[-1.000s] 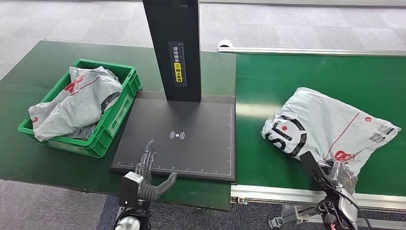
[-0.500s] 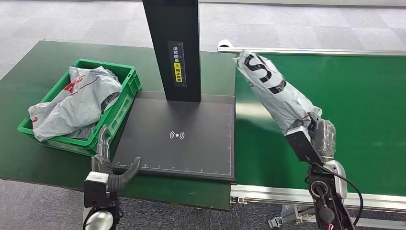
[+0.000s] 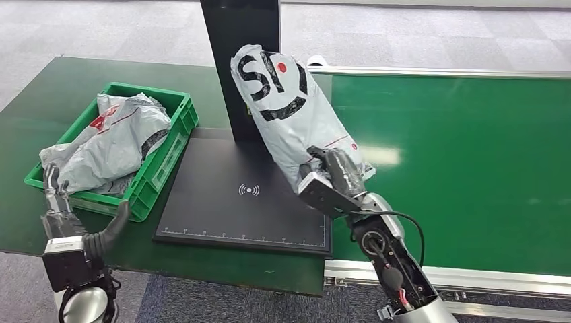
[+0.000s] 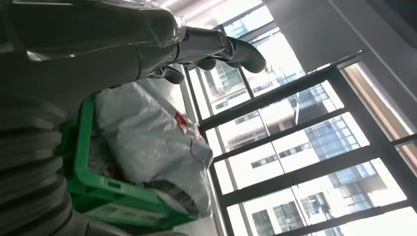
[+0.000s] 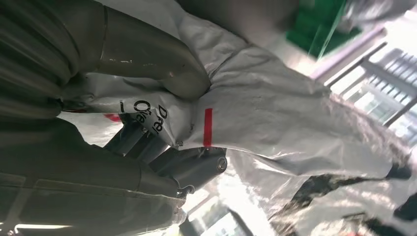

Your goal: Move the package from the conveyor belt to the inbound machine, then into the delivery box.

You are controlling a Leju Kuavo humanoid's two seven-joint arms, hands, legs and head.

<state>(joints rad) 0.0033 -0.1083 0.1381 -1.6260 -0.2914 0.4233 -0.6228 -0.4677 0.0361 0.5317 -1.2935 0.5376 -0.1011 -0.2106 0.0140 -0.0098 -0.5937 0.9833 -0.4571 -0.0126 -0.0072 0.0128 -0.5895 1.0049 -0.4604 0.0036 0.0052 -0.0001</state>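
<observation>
Right hand (image 3: 334, 176) grips the lower end of the package (image 3: 291, 114), a grey-white mailer bag with bold black lettering and a red dot. In the right wrist view the thick thumb (image 5: 147, 59) presses into the crumpled plastic from one side while the darker fingers (image 5: 192, 164) close on it from the other, so the bag (image 5: 295, 113) is clamped between them. The package stands tilted up from the hand, lifted above the inbound machine's black scanning plate (image 3: 222, 202) and partly in front of its black upright column (image 3: 232, 40); its upper end is in front of the column.

Left hand (image 3: 67, 222) is raised over the near left part of the dark green table (image 3: 40, 114), just beside the near corner of the green delivery box (image 3: 158, 161). Its thumb sticks out to the side and its fingers (image 3: 52, 185) point up toward the box, spread and holding nothing. The left wrist view shows the fingertips (image 4: 236, 46) slightly curled in the air, with tall windows beyond them.

The delivery box already holds at least 1 grey mailer bag (image 3: 108, 145) (crumpled, with red markings), heaped above the rim. Tall windows (image 4: 305, 137) show in the left wrist view.
</observation>
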